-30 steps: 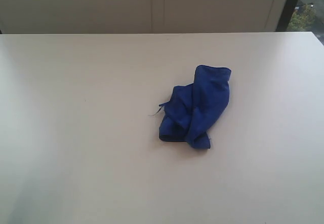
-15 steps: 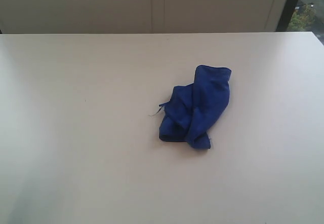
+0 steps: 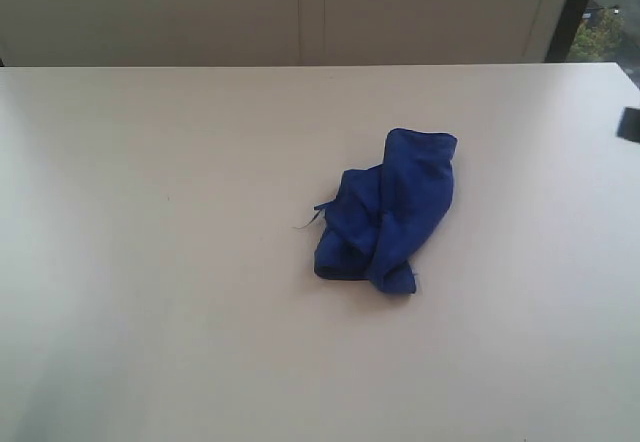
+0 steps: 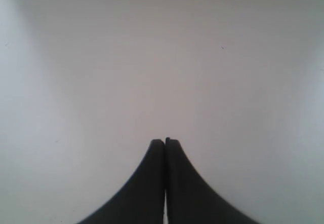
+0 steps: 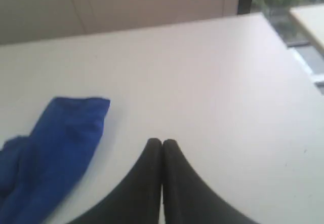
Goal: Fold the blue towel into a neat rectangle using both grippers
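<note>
**Blue towel (image 3: 385,212) bunched on the table (image 3: 150,262), both grippers closed**

The towel lies crumpled a little right of the table's middle, with a loose thread (image 3: 308,222) trailing off its left side. The left gripper (image 4: 165,142) hangs over bare table, tips pressed together and empty. The right gripper (image 5: 162,142), also pinched together and empty, is near the towel's end but apart from it. The towel has not moved. A small black shape (image 3: 629,123) has newly appeared at the right edge of the exterior view.

Left tool (image 4: 165,142), black fingers (image 4: 152,173) pressed together, holding nothing, over bare pale table (image 4: 162,57)
</note>
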`<state>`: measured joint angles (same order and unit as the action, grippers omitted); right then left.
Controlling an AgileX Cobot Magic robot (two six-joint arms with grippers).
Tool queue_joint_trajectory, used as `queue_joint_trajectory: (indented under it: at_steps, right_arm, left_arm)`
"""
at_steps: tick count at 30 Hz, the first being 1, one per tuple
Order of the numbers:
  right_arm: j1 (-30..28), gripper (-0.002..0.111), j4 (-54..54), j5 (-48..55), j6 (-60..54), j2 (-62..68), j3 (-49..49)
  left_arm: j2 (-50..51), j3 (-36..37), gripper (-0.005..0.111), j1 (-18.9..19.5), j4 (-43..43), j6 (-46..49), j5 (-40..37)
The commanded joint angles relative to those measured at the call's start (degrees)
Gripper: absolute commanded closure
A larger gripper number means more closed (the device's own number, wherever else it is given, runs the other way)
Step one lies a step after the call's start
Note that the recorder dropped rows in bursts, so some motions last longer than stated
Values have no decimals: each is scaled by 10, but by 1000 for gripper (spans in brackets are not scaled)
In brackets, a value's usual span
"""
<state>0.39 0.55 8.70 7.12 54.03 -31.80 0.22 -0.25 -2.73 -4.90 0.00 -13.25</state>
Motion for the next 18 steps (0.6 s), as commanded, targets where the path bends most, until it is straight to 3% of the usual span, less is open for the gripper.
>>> queue_joint_trajectory:
  at_steps: [1,10,18]
  right_arm:
    - [34,108,-2,32,-20,130,-34]
    - [101,108,21,200,-71,305,-183]
    - [182,108,192,148,-257,374,-238]
  left_arm:
    - [-2,3,107,-2,-1,0,0]
    - [-2,3,107,-2,-1,0,0]
    - [-2,3,107,-2,-1,0,0]
